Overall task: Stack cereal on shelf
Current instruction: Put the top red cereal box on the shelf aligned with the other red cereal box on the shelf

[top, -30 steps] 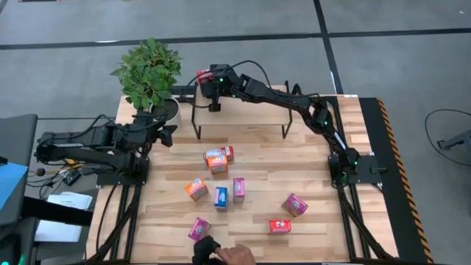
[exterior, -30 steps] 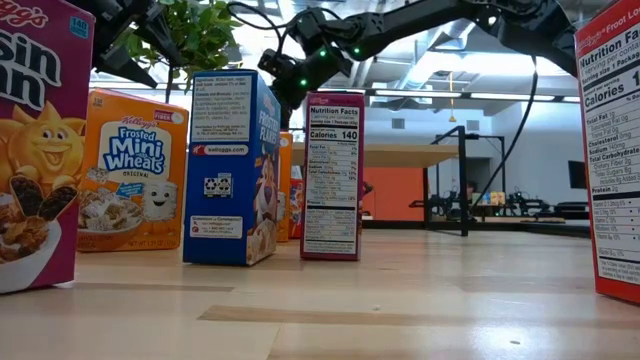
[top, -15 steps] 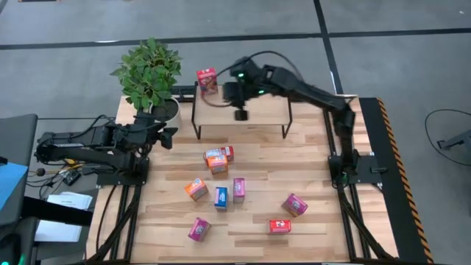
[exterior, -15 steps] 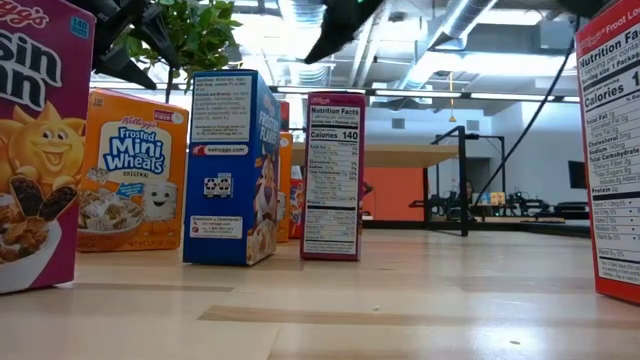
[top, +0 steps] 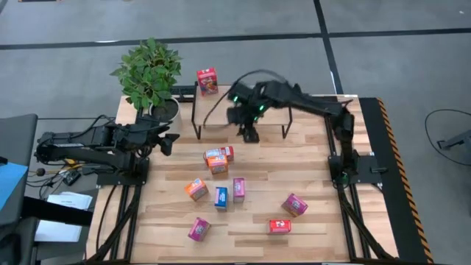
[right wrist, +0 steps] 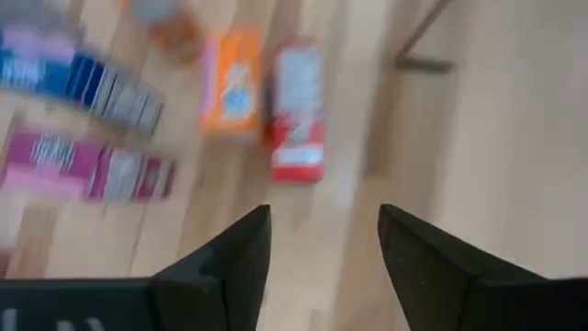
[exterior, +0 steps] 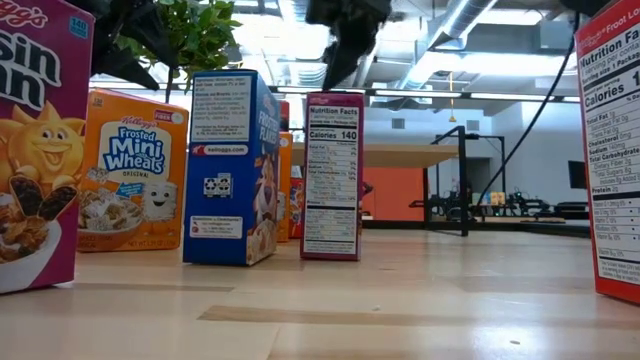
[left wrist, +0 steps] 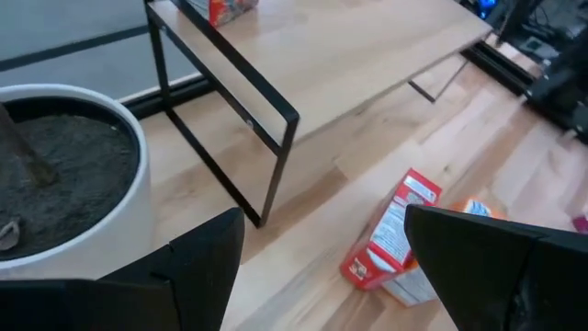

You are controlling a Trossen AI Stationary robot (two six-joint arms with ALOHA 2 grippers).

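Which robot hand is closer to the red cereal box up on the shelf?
Right. The right gripper hangs over the shelf's front edge, near the red cereal box. The left gripper sits beside the plant pot, farther away.

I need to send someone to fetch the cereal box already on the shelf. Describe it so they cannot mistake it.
Find the potted plant at the table's far left corner. Right beside it stands the shelf, a low light-wood board on thin black legs. The red cereal box sits at the shelf's far corner nearest the plant; it is the only box on the shelf, all the others being on the tabletop.
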